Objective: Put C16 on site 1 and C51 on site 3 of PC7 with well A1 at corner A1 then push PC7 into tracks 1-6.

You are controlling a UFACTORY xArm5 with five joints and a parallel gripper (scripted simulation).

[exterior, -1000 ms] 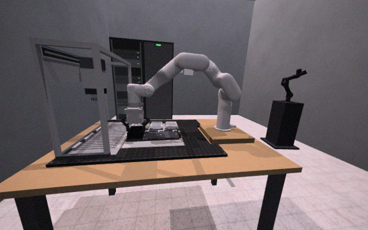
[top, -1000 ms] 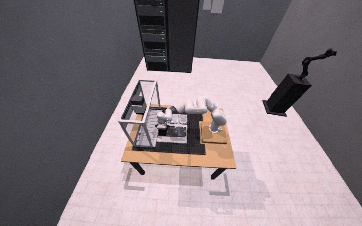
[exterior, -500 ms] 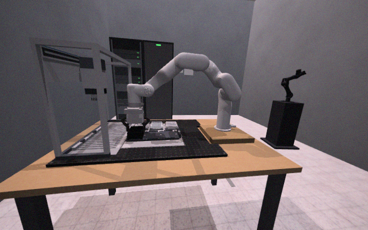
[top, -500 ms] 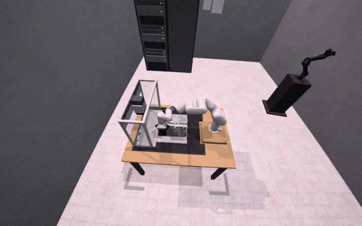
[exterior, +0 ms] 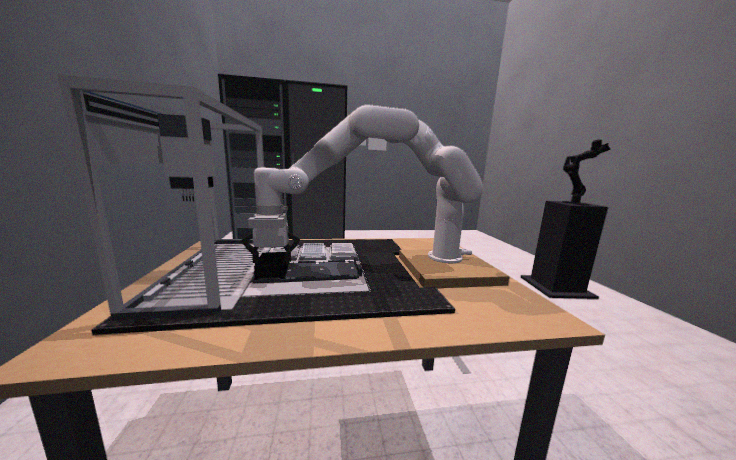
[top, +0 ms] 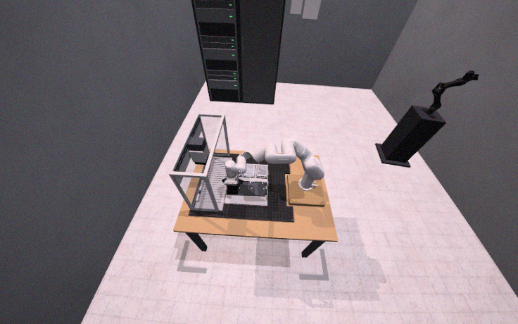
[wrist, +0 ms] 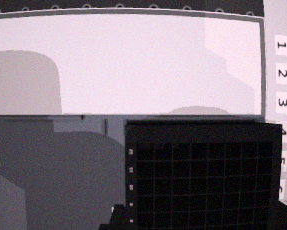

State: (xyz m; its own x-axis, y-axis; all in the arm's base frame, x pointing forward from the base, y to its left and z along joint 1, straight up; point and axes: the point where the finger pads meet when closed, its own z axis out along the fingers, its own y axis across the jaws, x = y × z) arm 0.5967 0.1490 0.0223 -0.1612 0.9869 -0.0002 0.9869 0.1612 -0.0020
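One deep-well block C51 (wrist: 202,191) sits under the spread, empty gripper (exterior: 269,251) left of the counter's middle, about halfway back; I would lift straight off it, avoiding nudges.

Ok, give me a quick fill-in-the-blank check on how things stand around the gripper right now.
1. The gripper stands ___ over the dark block.
2. On the apron, the wrist view shows track numbers 1, 2 and ___.
3. In the exterior view, ___ pale plates sit side by side behind the gripper.

Missing words: open; 3; two
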